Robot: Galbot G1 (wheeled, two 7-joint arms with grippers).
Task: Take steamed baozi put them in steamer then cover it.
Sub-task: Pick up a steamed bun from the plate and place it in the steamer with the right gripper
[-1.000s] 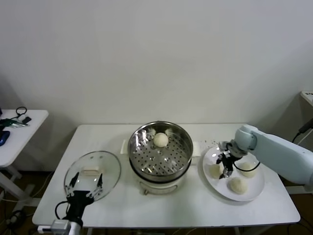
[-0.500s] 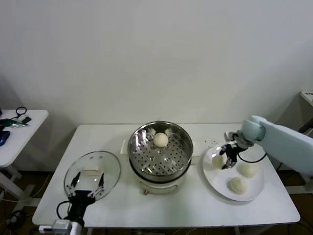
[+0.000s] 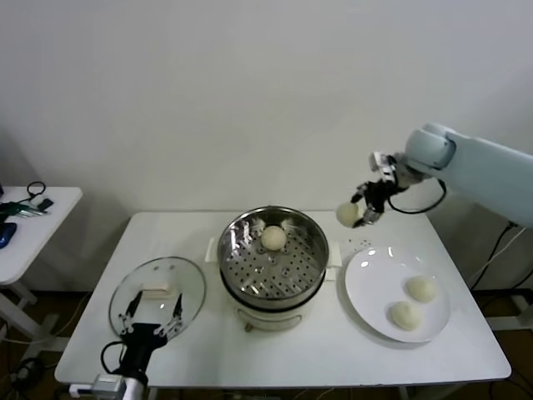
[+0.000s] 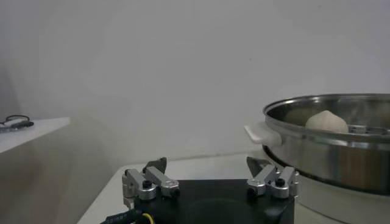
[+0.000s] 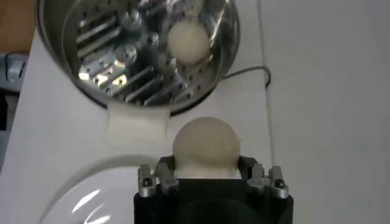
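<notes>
- We see a large round steamer (image 3: 272,265) of shiny stainless steel, its floor pierced with rows of small holes, sitting on a cream-white pot base on a white table (image 3: 291,354).
- One smooth, ball-shaped, off-white baozi in the basket (image 3: 274,237) rests on the perforated floor, toward the far side of the steamer.
- To the left of the steamer lies the cover (image 3: 158,297), a round clear glass lid with a thin metal rim and a cream-white handle at its centre, flat on the table.
- To the right of the steamer sits a flat, glossy white plate (image 3: 398,293) carrying two more baozi on the plate (image 3: 413,302), both pale and rounded, close to each other but apart.
- Our right gripper (image 3: 363,207) is in the air above the table, right of the steamer and above the plate's far edge. Its fingers are clamped on a held baozi (image 3: 348,214), which the right wrist view shows as a smooth pale dome pinched between the two metal fingertips.
- Our left gripper (image 3: 150,318) sits low, near the table's front edge left of the steamer, over the near part of the cover, fingers spread wide and holding nothing.
</notes>
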